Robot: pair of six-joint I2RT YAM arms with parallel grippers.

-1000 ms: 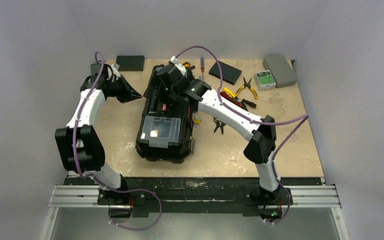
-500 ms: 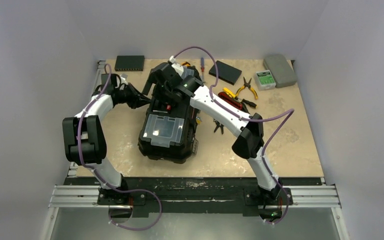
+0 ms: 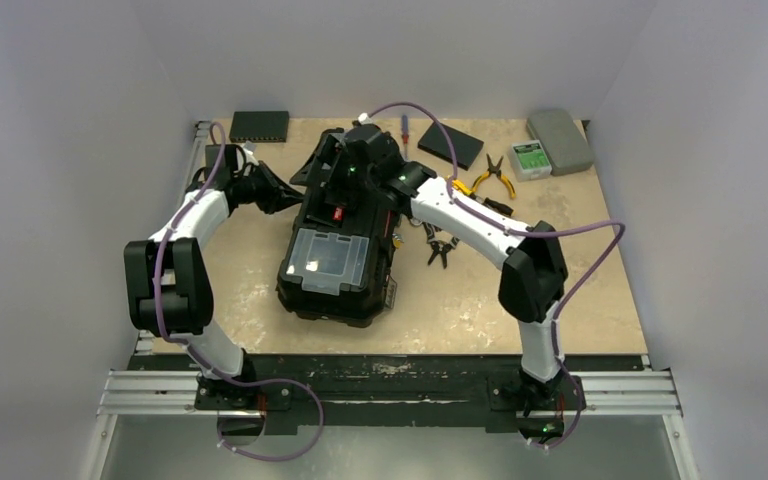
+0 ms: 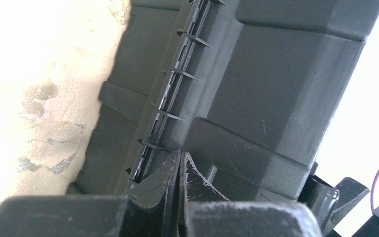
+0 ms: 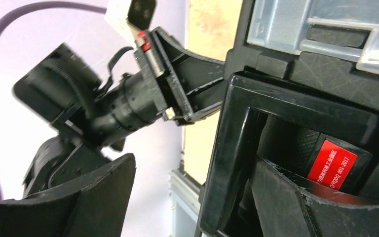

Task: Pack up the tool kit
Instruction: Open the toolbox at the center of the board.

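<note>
Top view: diffuse overhead light, bright, even; soft short shadows on counter point(image 3: 600, 290); white glare patch on clear lid point(image 3: 312, 266) of toolbox point(image 3: 330, 300). Left wrist view: counter blown near white, toolbox wall dim, left fingers point(image 4: 160, 185) soft, too close. Right wrist view: right fingers point(image 5: 94, 197) blurred in foreground, background washed out pale.

Setting: robotics lab test cell. Evidence: plain white enclosure walls point(image 3: 70, 100); stained beige tabletop point(image 3: 600, 290); aluminium rail point(image 3: 400, 392) at near edge carrying two cabled arm bases point(image 3: 225, 395).
</note>
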